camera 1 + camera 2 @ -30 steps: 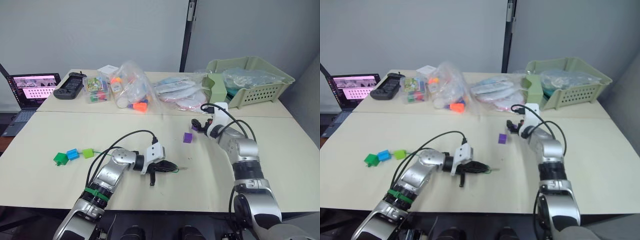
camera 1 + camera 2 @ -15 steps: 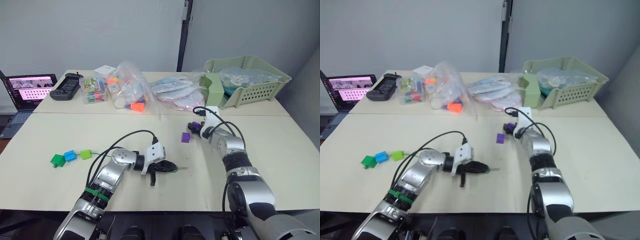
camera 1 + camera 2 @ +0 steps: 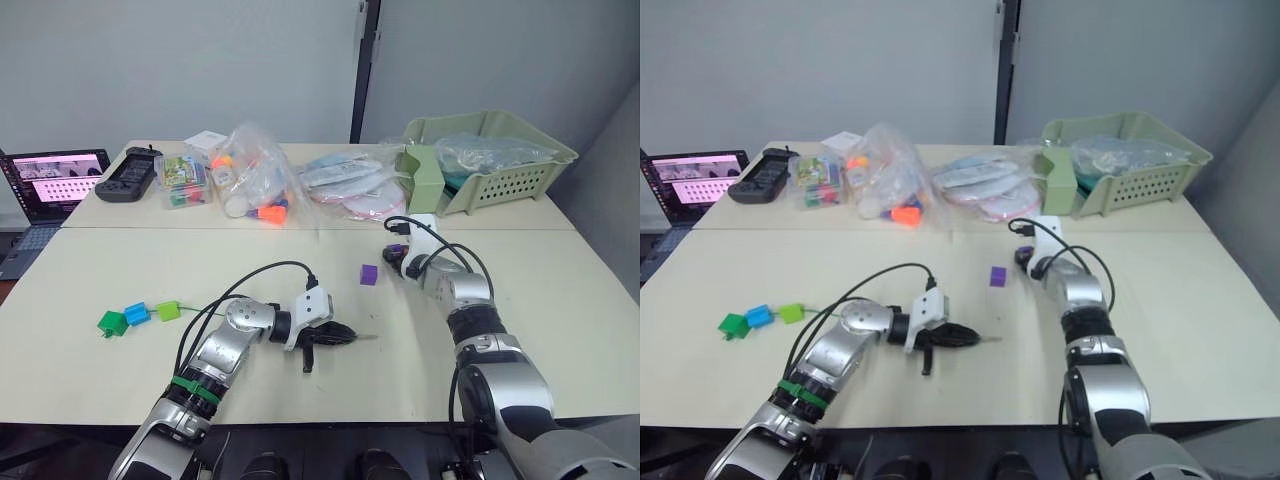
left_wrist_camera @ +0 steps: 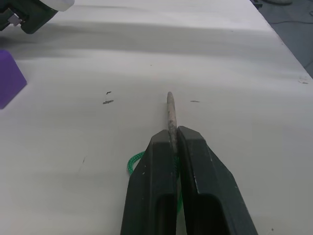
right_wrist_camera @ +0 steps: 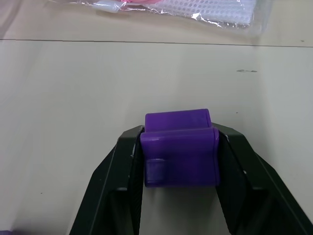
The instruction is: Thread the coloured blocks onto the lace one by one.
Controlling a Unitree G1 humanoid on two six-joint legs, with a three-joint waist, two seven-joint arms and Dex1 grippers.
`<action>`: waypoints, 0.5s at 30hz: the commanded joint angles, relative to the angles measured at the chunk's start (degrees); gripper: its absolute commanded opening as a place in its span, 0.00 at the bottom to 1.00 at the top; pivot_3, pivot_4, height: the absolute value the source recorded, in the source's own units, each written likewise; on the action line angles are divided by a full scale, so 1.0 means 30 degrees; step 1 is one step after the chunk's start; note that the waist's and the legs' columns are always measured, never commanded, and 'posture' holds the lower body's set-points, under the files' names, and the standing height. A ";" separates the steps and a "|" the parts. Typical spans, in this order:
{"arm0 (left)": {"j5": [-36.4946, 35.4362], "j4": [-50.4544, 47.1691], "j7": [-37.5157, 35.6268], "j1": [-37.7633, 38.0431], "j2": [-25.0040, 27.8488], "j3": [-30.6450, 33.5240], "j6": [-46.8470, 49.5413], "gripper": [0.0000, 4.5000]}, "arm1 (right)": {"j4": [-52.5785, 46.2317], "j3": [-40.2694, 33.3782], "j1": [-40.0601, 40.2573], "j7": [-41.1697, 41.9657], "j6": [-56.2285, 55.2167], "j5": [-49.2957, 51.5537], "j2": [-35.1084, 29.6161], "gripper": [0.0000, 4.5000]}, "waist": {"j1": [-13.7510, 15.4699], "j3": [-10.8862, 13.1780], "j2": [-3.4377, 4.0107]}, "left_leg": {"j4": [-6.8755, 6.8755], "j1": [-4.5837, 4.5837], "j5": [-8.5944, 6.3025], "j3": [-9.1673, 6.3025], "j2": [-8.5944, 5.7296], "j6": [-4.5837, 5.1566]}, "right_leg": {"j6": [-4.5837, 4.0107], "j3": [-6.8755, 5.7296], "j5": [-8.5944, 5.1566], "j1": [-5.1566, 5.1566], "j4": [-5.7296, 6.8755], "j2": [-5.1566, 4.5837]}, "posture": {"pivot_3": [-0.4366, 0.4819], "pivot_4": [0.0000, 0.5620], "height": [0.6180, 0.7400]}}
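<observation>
The left gripper pinches the lace near the table's front edge — pale tip protruding. The right gripper clamps a purple block; another purple block lies mid-table.

Purple blocks, green lace with tan tip, black end effector fingers.

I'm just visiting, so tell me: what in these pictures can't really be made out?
- Purple block in the right claw: its threading hole, the fingers covering its sides in the right wrist view.
- Lace: its run behind the left claw, hidden by the fingers.
- Laptop: cut off by the left eye view's edge.
- Bag contents: too small.
</observation>
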 commanded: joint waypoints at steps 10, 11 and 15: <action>-0.0205 -0.0001 -0.0306 -0.0199 -0.0511 -0.0202 -0.0425 0.00 | -0.7975 0.0210 0.3444 0.0812 0.3353 0.0450 -0.1259 0.33 | -0.0024 0.0000 0.0000 | 0.0005 0.0003 0.0000 -0.0001 -0.0009 0.0001 | 0.0006 0.0002 0.0003 0.0004 -0.0009 0.0013 | 0.48 0.27 0.95; -0.0199 0.0007 -0.0330 -0.0204 -0.0537 -0.0204 -0.0423 0.00 | -0.7908 0.0231 0.3433 0.0825 0.3281 0.0438 -0.1204 0.33 | -0.0026 0.0000 0.0000 | 0.0005 0.0006 0.0000 0.0000 -0.0007 0.0001 | 0.0006 0.0002 0.0003 0.0004 -0.0009 0.0017 | 0.48 0.27 0.95; -0.0125 0.0202 -0.0358 -0.0375 -0.0602 -0.0184 -0.0512 0.00 | -0.6812 0.0716 0.3073 0.1354 0.2411 0.0181 -0.1044 0.33 | -0.0043 0.0000 -0.0001 | 0.0006 0.0007 0.0000 0.0003 -0.0008 0.0001 | 0.0006 0.0003 0.0003 0.0006 -0.0012 0.0018 | 0.48 0.27 0.95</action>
